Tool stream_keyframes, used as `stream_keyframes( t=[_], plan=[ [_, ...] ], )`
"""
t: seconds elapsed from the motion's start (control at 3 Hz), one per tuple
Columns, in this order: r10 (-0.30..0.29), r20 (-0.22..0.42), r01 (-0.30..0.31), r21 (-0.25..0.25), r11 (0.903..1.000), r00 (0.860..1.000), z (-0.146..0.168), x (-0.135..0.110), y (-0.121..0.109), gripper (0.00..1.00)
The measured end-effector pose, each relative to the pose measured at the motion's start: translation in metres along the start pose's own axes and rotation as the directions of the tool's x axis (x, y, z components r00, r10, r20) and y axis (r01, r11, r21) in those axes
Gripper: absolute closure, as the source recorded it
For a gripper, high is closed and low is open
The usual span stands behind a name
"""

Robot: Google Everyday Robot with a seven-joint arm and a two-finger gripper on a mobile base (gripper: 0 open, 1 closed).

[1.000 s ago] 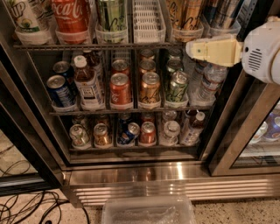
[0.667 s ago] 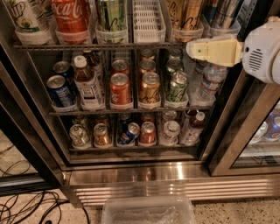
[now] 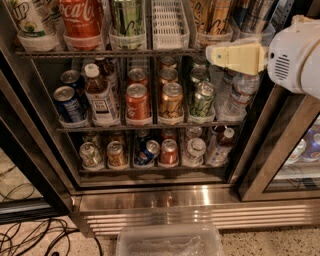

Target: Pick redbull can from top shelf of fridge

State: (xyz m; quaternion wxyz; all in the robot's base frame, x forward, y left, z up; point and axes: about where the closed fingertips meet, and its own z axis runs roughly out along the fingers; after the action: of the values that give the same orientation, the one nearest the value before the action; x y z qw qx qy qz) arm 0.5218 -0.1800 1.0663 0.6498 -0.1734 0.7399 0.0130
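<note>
Approach only, pick not made: the hand (image 3: 234, 58) hovers at the right of the fridge (image 3: 150, 201), level with the top shelf (image 3: 100, 52), grip state indiscernible, while the redbull can (image 3: 253, 16) stands unlifted in its right-end bin just above.

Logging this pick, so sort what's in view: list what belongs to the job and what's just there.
Job: redbull can; top shelf; fridge; tool, at right by the top shelf's edge.
Just there: Coca-Cola can; gold-and-black cans; plastic tub on floor; cables.
</note>
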Motion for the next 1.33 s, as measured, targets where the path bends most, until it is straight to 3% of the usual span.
stream_keyframes(
  t=[0.67, 1.0, 1.33],
  plan=[
    [-0.019, 0.034, 0.016, 0.084, 0.9963, 0.999, 0.003, 0.005, -0.013, 0.22],
    [-0.031, 0.056, 0.023, 0.138, 0.9902, 0.998, 0.005, 0.010, -0.020, 0.22],
    [-0.043, 0.082, 0.028, 0.174, 0.9843, 0.996, 0.011, 0.011, -0.020, 0.32]
  ],
)
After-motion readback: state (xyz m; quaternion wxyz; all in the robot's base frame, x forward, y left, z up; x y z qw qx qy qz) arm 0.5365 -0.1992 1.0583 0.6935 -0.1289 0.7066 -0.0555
